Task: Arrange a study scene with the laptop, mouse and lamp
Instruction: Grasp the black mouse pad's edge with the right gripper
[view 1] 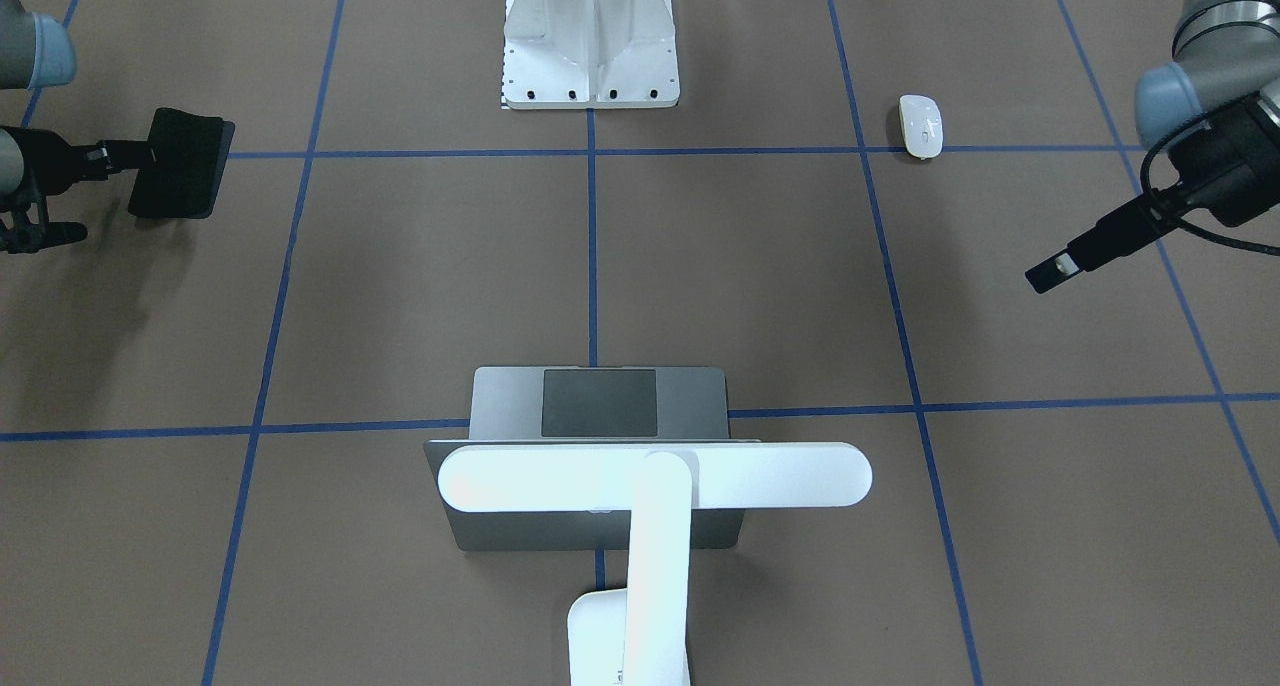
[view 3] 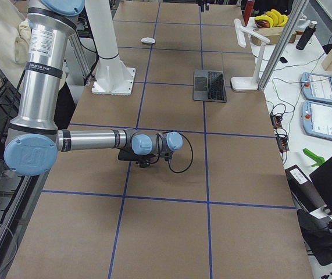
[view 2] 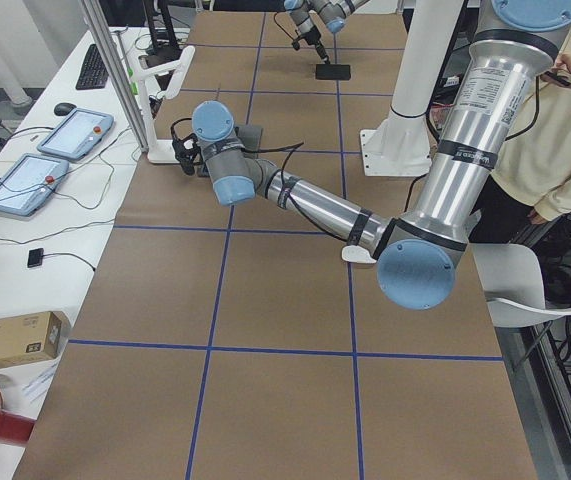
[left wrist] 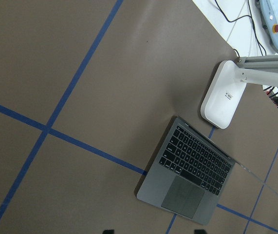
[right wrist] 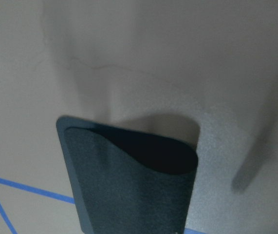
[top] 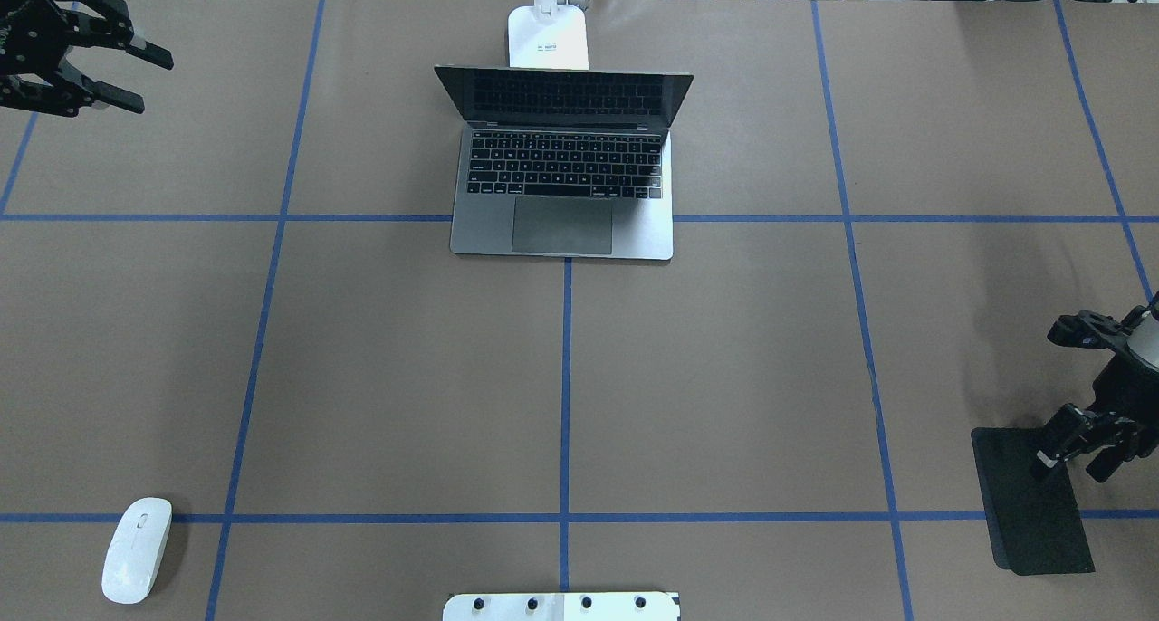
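The laptop (top: 566,195) stands open at the far middle of the table, keyboard facing the robot; it also shows in the left wrist view (left wrist: 187,175). The lamp (view 1: 655,476) stands behind it, its bar head over the lid, its base (top: 548,37) on the table. The mouse (top: 137,549) lies at the near left, alone. My left gripper (top: 156,84) is open and empty, high at the far left. My right gripper (top: 1046,458) is open over the edge of a flat black mat (top: 1032,503) at the near right; the mat (right wrist: 129,180) curls upward.
The white bolted pedestal (view 1: 590,56) stands at the robot's edge in the middle. Blue tape lines cross the brown table (top: 724,377). Cables and control tablets lie beyond the far edge behind the lamp.
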